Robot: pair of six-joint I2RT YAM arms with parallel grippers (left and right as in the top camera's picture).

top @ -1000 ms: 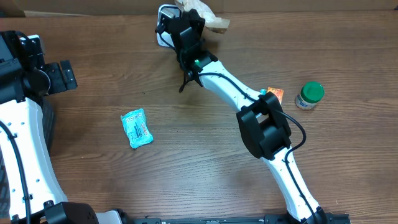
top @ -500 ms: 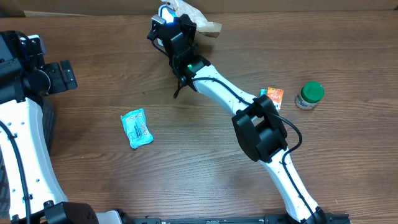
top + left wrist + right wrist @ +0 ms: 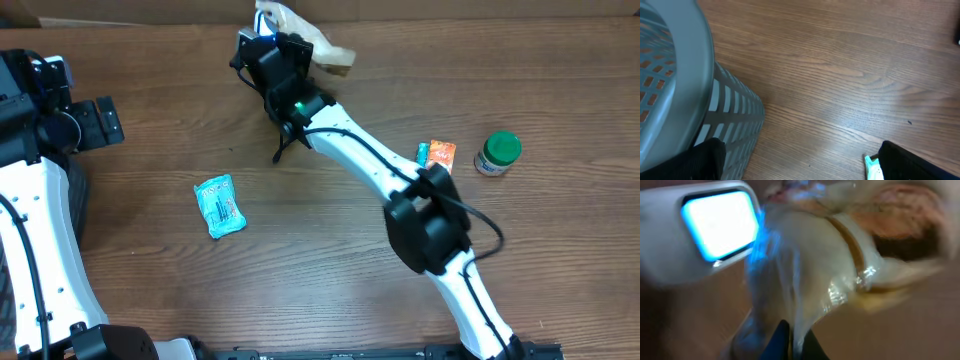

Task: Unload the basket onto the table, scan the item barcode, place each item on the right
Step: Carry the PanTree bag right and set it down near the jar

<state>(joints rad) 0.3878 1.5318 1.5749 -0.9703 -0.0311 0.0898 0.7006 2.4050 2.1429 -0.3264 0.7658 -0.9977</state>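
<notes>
"Where's the wrapped packet point(image 3: 322, 48)?"
"At the counter's point(image 3: 330, 260) twelve o'clock edge, clamped in the right gripper point(image 3: 272, 50), just beside the scanner's point(image 3: 720, 225) glowing blue window."
"And the left gripper point(image 3: 92, 122)?"
"At nine o'clock, jaws spread wide, next to a grey basket point(image 3: 670, 75)."

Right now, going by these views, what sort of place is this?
Probably a mock checkout bench: a white scanner with glowing blue window, a grey plastic slotted basket, and a teal foil packet on the brown wooden table.
</notes>
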